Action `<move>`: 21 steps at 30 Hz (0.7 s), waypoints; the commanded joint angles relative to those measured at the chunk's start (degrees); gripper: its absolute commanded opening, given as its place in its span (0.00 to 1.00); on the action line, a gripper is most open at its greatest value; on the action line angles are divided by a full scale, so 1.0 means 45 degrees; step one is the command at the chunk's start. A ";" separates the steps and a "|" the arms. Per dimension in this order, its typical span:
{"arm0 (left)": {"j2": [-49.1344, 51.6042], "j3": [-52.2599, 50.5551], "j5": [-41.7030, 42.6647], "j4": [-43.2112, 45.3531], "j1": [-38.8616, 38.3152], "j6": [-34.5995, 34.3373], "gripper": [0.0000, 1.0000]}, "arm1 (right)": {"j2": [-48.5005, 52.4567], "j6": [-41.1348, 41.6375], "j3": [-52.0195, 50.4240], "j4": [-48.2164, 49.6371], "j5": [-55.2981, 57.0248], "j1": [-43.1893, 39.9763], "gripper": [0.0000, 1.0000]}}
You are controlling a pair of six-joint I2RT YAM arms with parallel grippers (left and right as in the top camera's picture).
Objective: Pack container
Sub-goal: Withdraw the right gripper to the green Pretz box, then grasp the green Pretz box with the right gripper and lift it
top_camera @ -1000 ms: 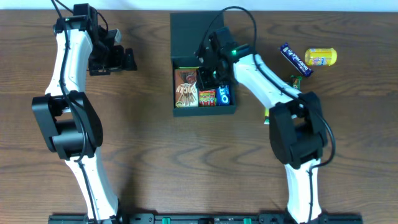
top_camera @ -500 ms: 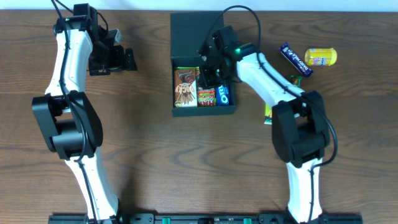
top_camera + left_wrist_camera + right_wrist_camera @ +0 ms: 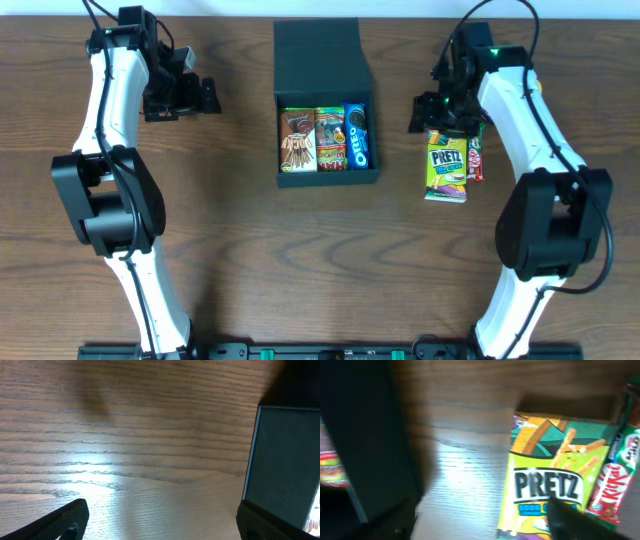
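**Container.** The container (image 3: 328, 178) is found at the upper centre of the overhead view, on the wooden table (image 3: 300, 260). Its lid (image 3: 316, 55) is laid open toward the top edge. Three items are seen side by side inside it: a brown packet (image 3: 298, 140) at the left, a red packet (image 3: 330, 138) in the middle and a blue biscuit packet (image 3: 358, 137) at the right.

**Right gripper.** The right gripper (image 3: 437, 108) is located at the upper right of the overhead view, apart from the container. It is positioned at the top end of a green snack box (image 3: 447, 170), which lies on the table with a red wafer bar (image 3: 476, 160) against its right side. In the right wrist view the fingers (image 3: 575, 520) are seen spread wide, and nothing is held between them.

**Left gripper.** The left gripper (image 3: 198, 96) is located at the upper left of the overhead view, well apart from the container. In the left wrist view its fingers (image 3: 65, 520) are spread wide over bare wood, with nothing gripped. The container is seen at the right edge of that frame.
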 commanded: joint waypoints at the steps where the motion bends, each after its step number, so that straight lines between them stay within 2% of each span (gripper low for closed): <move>1: -0.0345 0.0282 0.0083 -0.0034 -0.0005 0.0180 0.95 | -0.0039 -0.0015 -0.0636 0.0044 0.1379 0.0024 0.88; 5: -0.0345 0.0282 0.0083 -0.0034 -0.0005 0.0175 0.96 | -0.0039 0.0957 -0.1457 0.0136 0.2754 0.0010 0.91; 9: -0.0345 0.0282 0.0083 -0.0039 -0.0058 0.0180 0.96 | -0.0039 0.1549 -0.2599 0.1200 0.2773 -0.0024 0.99; 21: -0.0345 0.0282 0.0083 -0.0034 -0.0097 0.0180 0.96 | -0.0039 0.1904 -0.3657 0.2535 0.1865 -0.0199 0.99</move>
